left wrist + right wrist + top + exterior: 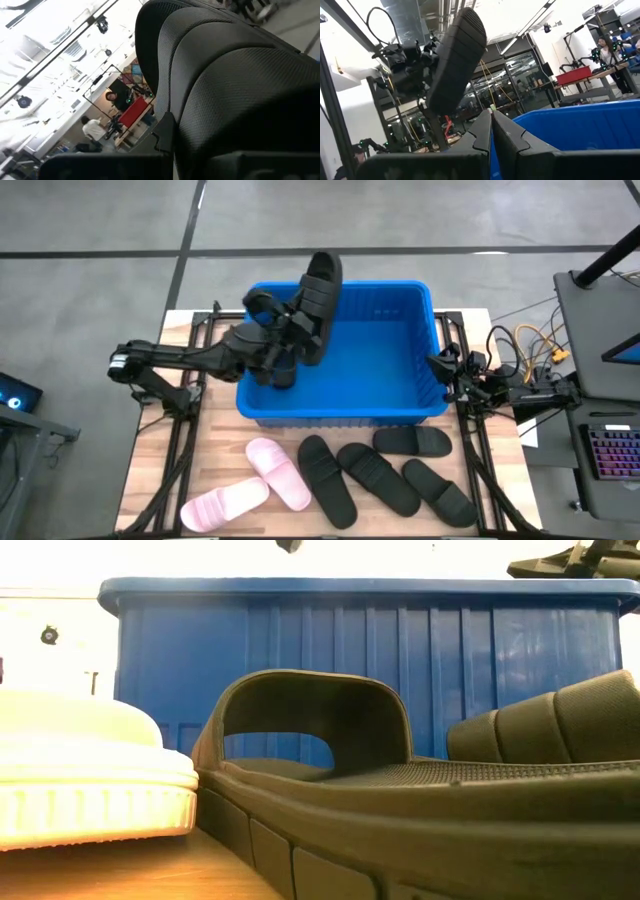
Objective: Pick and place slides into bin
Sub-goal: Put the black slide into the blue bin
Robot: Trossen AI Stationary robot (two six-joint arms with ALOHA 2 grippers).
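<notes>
So this looks like the second slide going in. The left claw point(290, 330) is clamped on a black slide point(318, 305), held up on end above the bin's point(425, 405) left side, tilted over the back rim. From the right wrist view you can see that slide point(455, 60) hanging in the air well above the blue wall, so it isn't dropped yet.

Inside the bin I can spot a single black slide at the left, partly hidden under the left arm, otherwise just bare blue floor. Everything else sits on the tabletop point(150, 480) in front of the bin: two pink slides point(255, 480) at the left and four black slides point(385, 475) in a loose row beside them.

The right claw point(438, 362) is pinched closed with nothing in it, parked at the bin's right rim.

So roughly: one delivered, one about to be, six to go.
</notes>
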